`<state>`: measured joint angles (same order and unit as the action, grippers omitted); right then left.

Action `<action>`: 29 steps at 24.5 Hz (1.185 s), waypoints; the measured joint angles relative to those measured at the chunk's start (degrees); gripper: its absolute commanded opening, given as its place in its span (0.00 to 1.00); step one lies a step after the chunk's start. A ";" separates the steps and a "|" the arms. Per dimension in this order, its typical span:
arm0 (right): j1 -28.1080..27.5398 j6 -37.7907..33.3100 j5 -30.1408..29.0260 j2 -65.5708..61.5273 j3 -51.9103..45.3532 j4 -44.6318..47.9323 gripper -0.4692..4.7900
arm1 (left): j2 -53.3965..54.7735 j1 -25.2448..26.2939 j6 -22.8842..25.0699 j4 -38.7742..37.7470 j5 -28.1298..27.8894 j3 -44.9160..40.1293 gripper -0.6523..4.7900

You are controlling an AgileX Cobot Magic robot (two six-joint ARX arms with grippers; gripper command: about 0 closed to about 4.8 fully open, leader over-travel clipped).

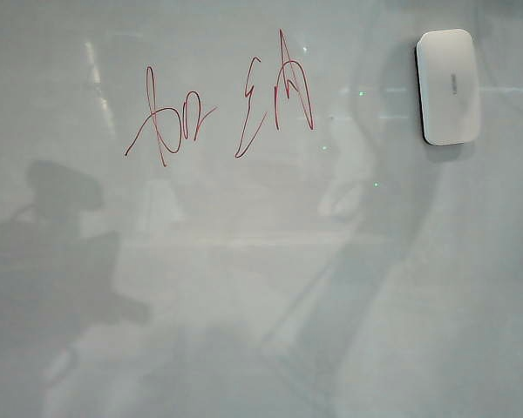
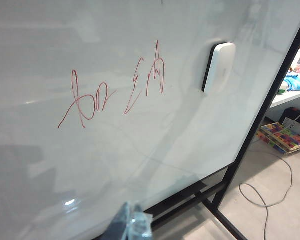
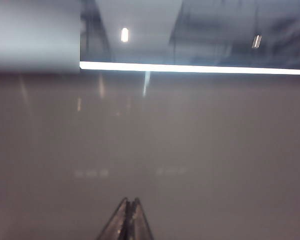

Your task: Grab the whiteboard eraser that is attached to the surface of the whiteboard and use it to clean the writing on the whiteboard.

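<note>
smooth white rounded-rectangle plastic whiteboard eraser, faint grey centre mark, upright on glossy pale whiteboard | 2 red loopy writing groups beside it, apart | left pincer closed, empty | right pincer closed, empty, facing board
</note>
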<state>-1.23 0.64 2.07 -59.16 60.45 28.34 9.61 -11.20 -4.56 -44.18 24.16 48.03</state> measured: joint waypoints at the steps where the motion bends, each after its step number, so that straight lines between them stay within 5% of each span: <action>1: 0.20 -0.22 -1.27 -1.66 -3.17 0.90 0.09 | 0.00 0.00 0.00 -0.55 0.00 0.00 0.11; 7: 4.31 1.99 1.36 -2.71 -24.59 8.94 0.19 | -0.07 0.00 0.00 -7.21 -0.22 -0.13 0.11; 10: 8.07 3.41 2.58 -2.43 -27.80 10.69 0.29 | -0.04 0.00 0.00 -8.61 -0.31 -0.76 0.11; 14: 14.29 5.97 2.93 -2.38 -28.70 10.99 0.47 | 0.02 0.02 0.00 -8.70 -3.41 -0.76 0.11; 20: 14.64 6.75 1.75 -2.36 -28.65 11.19 0.85 | -0.02 0.02 0.00 -6.99 -3.89 -0.74 0.11; 29: 14.97 6.86 2.01 -9.62 -28.63 12.11 0.87 | -0.02 0.02 0.00 -6.82 -3.74 -0.74 0.11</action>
<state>13.74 7.51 4.08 -68.77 31.81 40.45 9.58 -11.18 -4.56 -51.00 20.43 47.29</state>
